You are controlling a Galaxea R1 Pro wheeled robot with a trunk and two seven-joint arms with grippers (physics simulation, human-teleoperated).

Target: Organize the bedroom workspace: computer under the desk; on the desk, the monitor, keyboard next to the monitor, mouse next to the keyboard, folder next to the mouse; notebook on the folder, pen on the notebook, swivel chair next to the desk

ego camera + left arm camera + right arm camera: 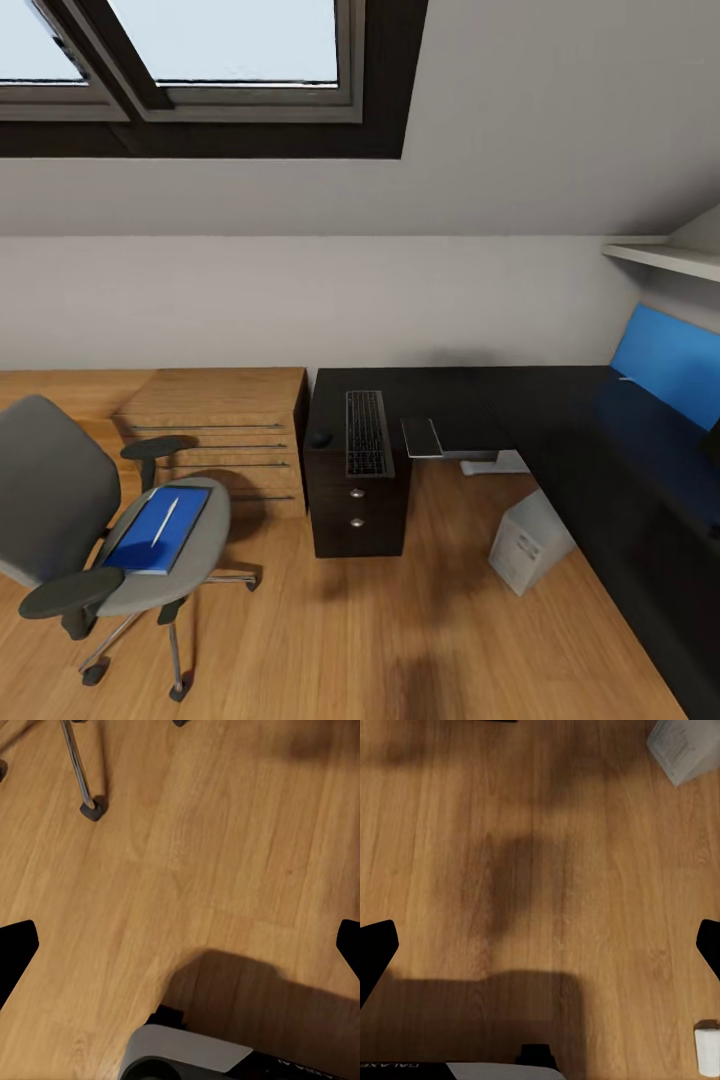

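Head view: swivel chair point(95, 520) carries the blue folder point(160, 530) with the pen point(165, 520) on top; keyboard point(367, 433) and mouse point(320, 438) lie on the black desk point(480, 400), computer point(530, 540) beneath. Left wrist view catches a chair leg point(79, 769) over wood floor point(225, 855); left gripper point(184, 945) spread open. Right gripper point(544, 945) spread wide too.

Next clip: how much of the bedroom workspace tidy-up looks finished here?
Done: keyboard and mouse lie on the desk; computer stands under it. In hand: nothing. Left: the blue stack with the pen sits on the swivel chair, away from the desk.
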